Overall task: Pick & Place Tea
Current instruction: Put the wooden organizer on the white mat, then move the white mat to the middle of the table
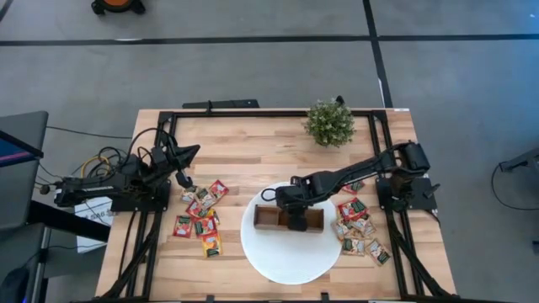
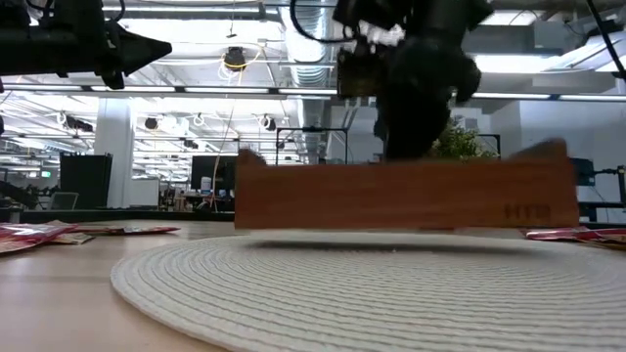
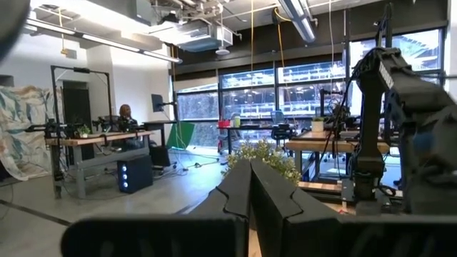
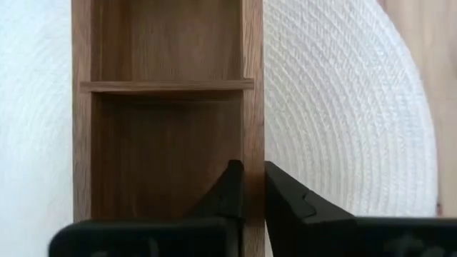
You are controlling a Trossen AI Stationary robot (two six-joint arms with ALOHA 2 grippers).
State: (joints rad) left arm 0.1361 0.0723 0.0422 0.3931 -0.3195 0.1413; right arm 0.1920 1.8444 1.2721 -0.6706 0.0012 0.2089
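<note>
Right gripper (image 4: 253, 187) pinched on box (image 4: 168, 107) wall over mat (image 4: 343, 107). I'd keep box level (looks raised off mat). Tea (image 1: 200, 215) lies on table both sides. Left gripper (image 3: 250, 187) clenched, empty, parked left.

Even, bright overhead light falls on the table (image 1: 253, 143) in the high view, with only soft, short shadows. In the low view, ceiling strip lights glare white, the arm above the wooden box (image 2: 401, 196) is a dark blurred silhouette, and the near white mat (image 2: 323, 293) is soft.
</note>
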